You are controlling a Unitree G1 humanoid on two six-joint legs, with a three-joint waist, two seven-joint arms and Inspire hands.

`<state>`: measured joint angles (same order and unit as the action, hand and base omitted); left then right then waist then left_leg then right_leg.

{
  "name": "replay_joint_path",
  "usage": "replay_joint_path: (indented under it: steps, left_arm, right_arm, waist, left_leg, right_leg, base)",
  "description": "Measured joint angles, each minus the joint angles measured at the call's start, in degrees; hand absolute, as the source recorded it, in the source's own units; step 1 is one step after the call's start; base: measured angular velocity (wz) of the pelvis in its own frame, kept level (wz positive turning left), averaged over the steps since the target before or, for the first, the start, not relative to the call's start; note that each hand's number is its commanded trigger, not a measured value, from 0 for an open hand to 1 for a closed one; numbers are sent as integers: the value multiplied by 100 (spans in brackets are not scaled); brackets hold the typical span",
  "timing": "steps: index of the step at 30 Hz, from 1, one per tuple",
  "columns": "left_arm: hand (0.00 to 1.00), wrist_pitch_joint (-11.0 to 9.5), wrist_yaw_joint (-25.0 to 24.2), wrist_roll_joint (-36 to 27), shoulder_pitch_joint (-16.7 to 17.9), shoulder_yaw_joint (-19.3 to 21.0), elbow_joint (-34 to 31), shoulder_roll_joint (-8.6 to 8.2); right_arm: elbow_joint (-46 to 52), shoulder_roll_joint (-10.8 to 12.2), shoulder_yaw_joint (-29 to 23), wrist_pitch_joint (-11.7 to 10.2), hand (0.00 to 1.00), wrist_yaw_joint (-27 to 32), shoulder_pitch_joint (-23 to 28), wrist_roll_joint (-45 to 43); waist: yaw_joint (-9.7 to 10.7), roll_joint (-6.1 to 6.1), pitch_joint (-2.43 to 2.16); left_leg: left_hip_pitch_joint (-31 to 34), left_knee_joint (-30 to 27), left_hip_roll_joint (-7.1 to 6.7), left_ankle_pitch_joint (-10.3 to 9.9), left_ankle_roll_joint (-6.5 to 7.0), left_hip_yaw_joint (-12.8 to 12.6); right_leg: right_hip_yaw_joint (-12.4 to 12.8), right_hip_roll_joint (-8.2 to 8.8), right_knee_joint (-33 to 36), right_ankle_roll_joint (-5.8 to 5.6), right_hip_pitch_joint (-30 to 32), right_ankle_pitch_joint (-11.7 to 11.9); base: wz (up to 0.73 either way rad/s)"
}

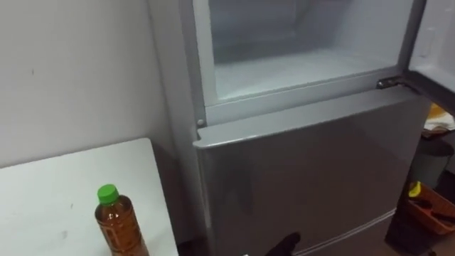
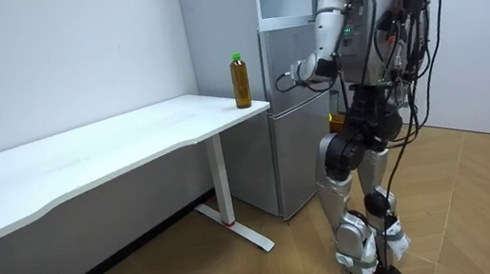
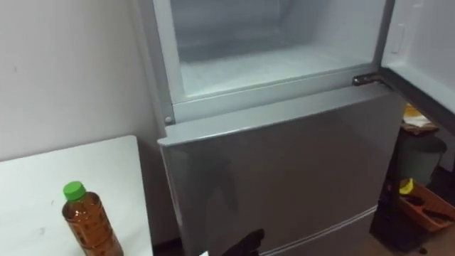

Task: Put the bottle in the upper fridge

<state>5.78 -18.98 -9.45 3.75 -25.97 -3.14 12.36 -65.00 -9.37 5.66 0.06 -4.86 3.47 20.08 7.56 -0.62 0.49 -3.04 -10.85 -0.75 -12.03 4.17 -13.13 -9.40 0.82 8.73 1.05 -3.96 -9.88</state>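
Note:
The bottle (image 1: 117, 224) holds amber liquid under a green cap and stands upright near the right end of the white table (image 1: 50, 192). In the room view the bottle (image 2: 239, 80) is at the table's corner beside the fridge. The upper fridge compartment (image 1: 298, 64) is open and bare inside, with its door (image 1: 435, 35) swung out to the right. My left hand (image 1: 284, 244) shows as dark fingers at the bottom edge, low before the lower fridge door (image 1: 306, 178). In the room view the left hand (image 2: 289, 78) is held out, relaxed and empty, to the right of the bottle and apart from it.
I stand facing the fridge with the table on my left. A white wall (image 1: 71, 71) backs the table. Right of the fridge, on the floor, are a dark bin (image 1: 434, 160) and an orange tray (image 1: 434, 210) with small items.

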Motion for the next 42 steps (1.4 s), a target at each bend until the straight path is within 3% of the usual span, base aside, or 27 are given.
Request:
replay_joint_path:
  steps: [4, 9, 12, 15, 18, 23, 30, 32, 36, 38, 42]
  left_arm:
    - [0, -133, 135, 466, 491, 232, 450, 58]
    - [0, -376, 427, 1303, 823, 397, 1242, 71]
    - [0, -629, 603, 1526, 865, 510, 1784, 65]
    - [0, -899, 886, 1790, 886, 766, 2706, -65]
    - [0, -978, 1199, 1921, 1004, 947, 3418, -64]
    - [0, -1416, 1860, 1909, 1114, 1483, 4505, -251]
    - [0, -1696, 2757, 1490, 1164, 2142, 5588, -340]
    - [0, -1716, 2958, 1357, 1209, 2198, 5860, -342]
    - [0, -1692, 3138, 1412, 1381, 2699, 6353, -340]
    - [0, -1598, 3187, 1413, 1403, 2731, 6441, -340]
    - [0, -1171, 3219, 1480, 1471, 2657, 6598, -410]
  right_arm:
    - [62, 31, 5, -89, 0, 54, 6, -32]
    - [77, 30, 208, -203, 0, 60, 7, -22]
    - [80, 44, 240, -210, 0, 102, 14, -29]
    - [78, 57, 242, -331, 0, 115, 65, -34]
    - [198, 54, 236, -390, 0, 178, 205, -30]
    - [250, 52, 195, -553, 0, 234, 378, -23]
    - [477, 52, 205, -577, 0, 223, 506, -231]
    - [705, 51, 194, -580, 0, 211, 517, -315]
    - [1340, 58, 164, -623, 0, 21, 509, -669]
    - [1526, 64, 182, -630, 0, -40, 477, -664]
    - [2419, 94, 338, -558, 0, -186, 461, -654]
  waist:
    - [-144, 48, -13]
    - [-217, 86, -6]
    - [-332, 93, -5]
    - [-354, 106, -17]
    - [-351, 111, -24]
    - [-369, 120, -19]
    - [-661, 114, -58]
    - [-676, 113, -60]
    - [-850, 135, -61]
    - [-933, 159, -58]
    - [-1067, 177, -62]
  left_leg:
    - [57, -9, -14, 7, -11, 125]
    - [45, -45, -32, 9, -16, 242]
    - [51, -37, -39, 9, -16, 248]
    - [27, -38, -50, 9, -16, 281]
    - [39, -41, -55, 8, -16, 307]
    - [-48, -28, -89, 8, -15, 394]
    - [-63, -6, -101, 6, -11, 433]
    - [-61, -16, -104, 7, -11, 446]
    - [-110, -45, -99, 6, -14, 464]
    - [-104, -48, -107, 5, -14, 498]
    - [2, -88, -110, 5, -14, 555]
  right_leg:
    - [-104, 2, 9, 2, -10, -1]
    - [-198, 15, -8, 8, -99, -27]
    - [-257, 24, -8, 8, -109, -39]
    - [-281, 28, -10, 1, -136, -46]
    - [-297, 21, -10, -2, -194, -48]
    - [-363, 51, -22, -18, -240, -64]
    - [-402, 73, -8, -16, -244, -95]
    - [-426, 77, -9, -15, -248, -96]
    - [-458, 66, -17, -11, -335, -94]
    - [-489, 71, -17, -12, -346, -96]
    - [-504, 71, -41, -12, -301, -99]
  base:
    - [15]
    - [14]
    - [4]
    - [5]
    - [5]
    - [7]
    - [2]
    - [7]
    - [4]
    - [12]
    - [8]
